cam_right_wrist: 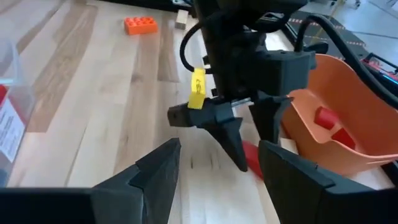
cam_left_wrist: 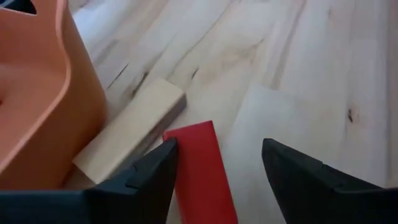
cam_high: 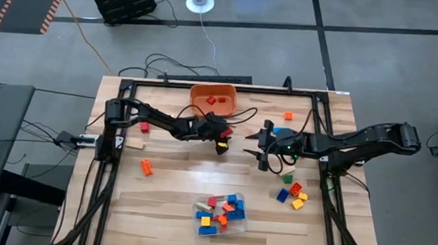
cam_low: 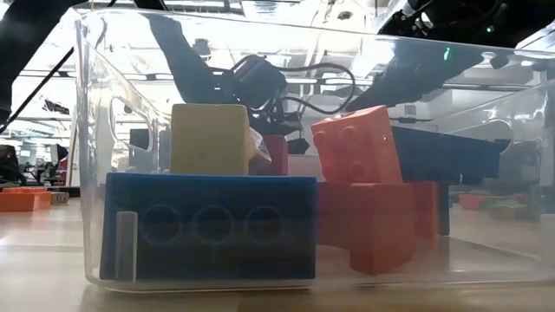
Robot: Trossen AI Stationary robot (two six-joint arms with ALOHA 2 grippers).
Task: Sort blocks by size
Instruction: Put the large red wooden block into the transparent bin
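Observation:
My left gripper point(cam_high: 221, 142) points down at the table just in front of the orange bowl point(cam_high: 206, 91). It is open. Its two fingers point(cam_left_wrist: 155, 171) stand on either side of a flat red block point(cam_left_wrist: 202, 168), which lies on the table; the right wrist view point(cam_right_wrist: 252, 157) shows it too. A tan block point(cam_left_wrist: 134, 134) lies beside the red one, against the bowl's wall. My right gripper point(cam_high: 254, 146) is open and empty, a little to the right, facing the left gripper point(cam_right_wrist: 254, 152). Other blocks lie loose on the table.
The bowl point(cam_right_wrist: 348, 124) holds two red blocks point(cam_high: 214, 100). A clear tub point(cam_high: 198, 206) with several blocks stands near the front edge. Loose blocks lie at the right point(cam_high: 291, 193), far right point(cam_high: 287, 116) and left point(cam_high: 147, 166). Bare wood lies between tub and grippers.

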